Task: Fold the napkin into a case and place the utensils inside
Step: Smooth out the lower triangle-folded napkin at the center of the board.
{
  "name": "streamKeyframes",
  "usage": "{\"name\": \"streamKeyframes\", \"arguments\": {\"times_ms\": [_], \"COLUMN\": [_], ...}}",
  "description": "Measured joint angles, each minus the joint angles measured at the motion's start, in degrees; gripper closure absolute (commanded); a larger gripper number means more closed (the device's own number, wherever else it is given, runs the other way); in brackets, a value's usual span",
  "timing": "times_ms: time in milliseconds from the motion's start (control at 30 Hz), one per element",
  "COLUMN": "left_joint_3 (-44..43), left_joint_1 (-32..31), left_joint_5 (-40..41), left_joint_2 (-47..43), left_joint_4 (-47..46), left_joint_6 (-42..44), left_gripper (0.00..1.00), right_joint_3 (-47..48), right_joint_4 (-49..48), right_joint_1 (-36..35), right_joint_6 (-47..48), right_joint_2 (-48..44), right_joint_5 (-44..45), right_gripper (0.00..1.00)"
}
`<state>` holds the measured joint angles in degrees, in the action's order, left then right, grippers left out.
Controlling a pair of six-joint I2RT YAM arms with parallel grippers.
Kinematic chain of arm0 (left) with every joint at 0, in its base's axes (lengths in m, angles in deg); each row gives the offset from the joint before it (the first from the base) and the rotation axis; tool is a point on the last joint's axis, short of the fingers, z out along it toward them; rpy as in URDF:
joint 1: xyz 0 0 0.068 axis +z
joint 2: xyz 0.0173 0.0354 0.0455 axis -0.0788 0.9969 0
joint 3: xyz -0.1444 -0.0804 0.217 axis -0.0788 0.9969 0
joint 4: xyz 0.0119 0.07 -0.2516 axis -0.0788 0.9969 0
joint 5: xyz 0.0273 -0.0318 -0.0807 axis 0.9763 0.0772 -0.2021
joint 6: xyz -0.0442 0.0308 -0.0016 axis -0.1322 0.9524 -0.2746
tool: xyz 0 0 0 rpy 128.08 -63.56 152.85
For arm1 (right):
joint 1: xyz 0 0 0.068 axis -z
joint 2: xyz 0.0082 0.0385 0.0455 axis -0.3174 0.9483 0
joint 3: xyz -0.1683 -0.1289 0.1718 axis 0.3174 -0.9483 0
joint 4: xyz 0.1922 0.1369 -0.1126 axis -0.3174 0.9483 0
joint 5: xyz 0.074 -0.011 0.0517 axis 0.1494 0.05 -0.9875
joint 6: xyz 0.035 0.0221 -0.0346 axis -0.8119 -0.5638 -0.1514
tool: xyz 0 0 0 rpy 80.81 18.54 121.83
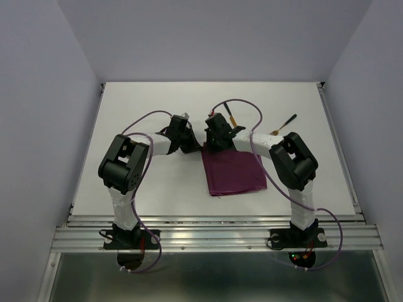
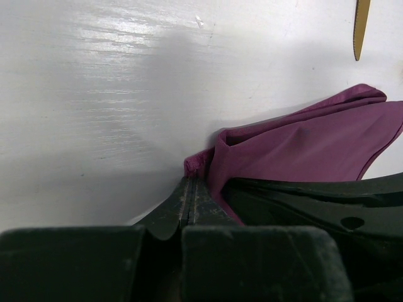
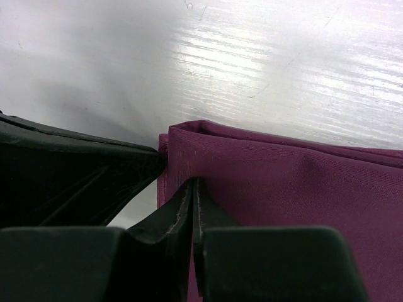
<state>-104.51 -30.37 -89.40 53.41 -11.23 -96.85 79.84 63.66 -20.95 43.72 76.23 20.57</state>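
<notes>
The magenta napkin (image 1: pixel 234 173) lies folded into a rectangle on the white table, just in front of both grippers. My left gripper (image 1: pixel 189 149) is shut on the napkin's far left corner (image 2: pixel 200 162), where the cloth bunches up and lifts. My right gripper (image 1: pixel 211 147) sits close beside it, jaws pressed together on the napkin's top layer (image 3: pixel 283 189) near the same edge. One utensil (image 1: pixel 231 117) lies just behind the right gripper, and its gold blade (image 2: pixel 361 28) shows in the left wrist view. The other utensil (image 1: pixel 285 124) lies farther right.
The white table (image 1: pixel 145 107) has a metal rail along its near edge (image 1: pixel 214 234) where both arm bases are bolted. Grey walls enclose the left, right and back sides. Purple cables (image 1: pixel 141 119) loop over both arms.
</notes>
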Motion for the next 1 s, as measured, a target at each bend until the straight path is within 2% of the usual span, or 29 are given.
{"name": "streamKeyframes", "arguments": {"times_ms": [67,267,300,333,400,433,1000], "left_joint_3": [0.0,-0.1,-0.2,-0.2,-0.4,-0.4,-0.5], "left_joint_1": [0.1,0.2,0.2,0.2,0.3,0.3,0.5], "left_joint_5": [-0.1,-0.5,-0.6,-0.7,-1.0,-1.0,-1.9], "left_joint_2": [0.0,0.3,0.4,0.5,0.8,0.9,1.2], "left_joint_4": [0.0,-0.2,-0.4,-0.6,-0.9,-1.0,-1.5], "left_joint_6": [0.0,0.0,0.0,0.0,-0.1,-0.1,-0.1], "left_gripper": [1.00,1.00,1.00,1.00,1.00,1.00,1.00], "right_joint_3": [0.0,0.0,0.0,0.0,0.0,0.0,2.3], "right_joint_4": [0.0,0.0,0.0,0.0,0.0,-0.1,-0.3], "right_joint_1": [0.0,-0.3,-0.4,-0.4,-0.5,-0.5,-0.5], "right_joint_6": [0.0,0.0,0.0,0.0,-0.2,-0.3,-1.2], "right_joint_2": [0.0,0.0,0.0,0.0,0.0,0.0,0.0], "right_joint_5": [0.2,0.4,0.5,0.5,0.9,1.2,6.5], "right_gripper": [0.99,0.97,0.81,0.73,0.59,0.58,0.55]}}
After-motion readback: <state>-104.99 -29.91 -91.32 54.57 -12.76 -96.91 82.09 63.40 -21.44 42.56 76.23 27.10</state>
